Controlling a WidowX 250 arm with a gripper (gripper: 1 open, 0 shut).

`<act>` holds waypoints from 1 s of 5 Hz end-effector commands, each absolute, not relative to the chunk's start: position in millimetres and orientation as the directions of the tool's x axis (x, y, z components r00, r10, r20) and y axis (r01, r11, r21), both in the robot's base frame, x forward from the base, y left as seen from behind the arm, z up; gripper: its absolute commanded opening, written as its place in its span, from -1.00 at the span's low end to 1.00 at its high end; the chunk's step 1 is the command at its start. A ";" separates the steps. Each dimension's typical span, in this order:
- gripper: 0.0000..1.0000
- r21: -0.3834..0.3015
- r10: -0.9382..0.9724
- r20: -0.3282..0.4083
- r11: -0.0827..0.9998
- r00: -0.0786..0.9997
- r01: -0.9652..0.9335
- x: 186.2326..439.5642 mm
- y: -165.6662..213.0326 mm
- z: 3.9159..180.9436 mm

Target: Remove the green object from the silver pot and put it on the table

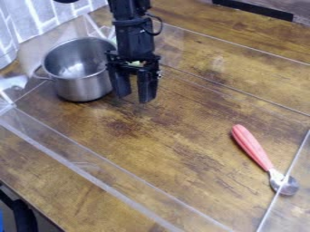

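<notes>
The silver pot (pixel 76 65) stands at the back left of the table (pixel 182 136); its shiny inside shows only reflections. The green object is visible between my gripper's fingers, up near the palm. My gripper (pixel 134 95) hangs from the black arm, pointing down, just right of the pot's rim and close above the wood. Its two dark fingers (pixel 121 89) stand apart, with the green object visible between them.
A red-handled tool (pixel 256 149) with a metal tip lies at the right. Clear plastic barrier strips (pixel 85 154) run across the front and sides of the working area. White cloth shows at the back left corner.
</notes>
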State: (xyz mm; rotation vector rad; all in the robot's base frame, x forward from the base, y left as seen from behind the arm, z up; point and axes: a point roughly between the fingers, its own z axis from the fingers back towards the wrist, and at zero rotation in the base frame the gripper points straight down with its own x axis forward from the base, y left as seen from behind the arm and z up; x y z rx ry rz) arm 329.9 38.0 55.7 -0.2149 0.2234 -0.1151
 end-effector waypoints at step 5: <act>1.00 -0.216 -0.081 -0.109 0.975 0.991 0.056 347.8 45.0 83.8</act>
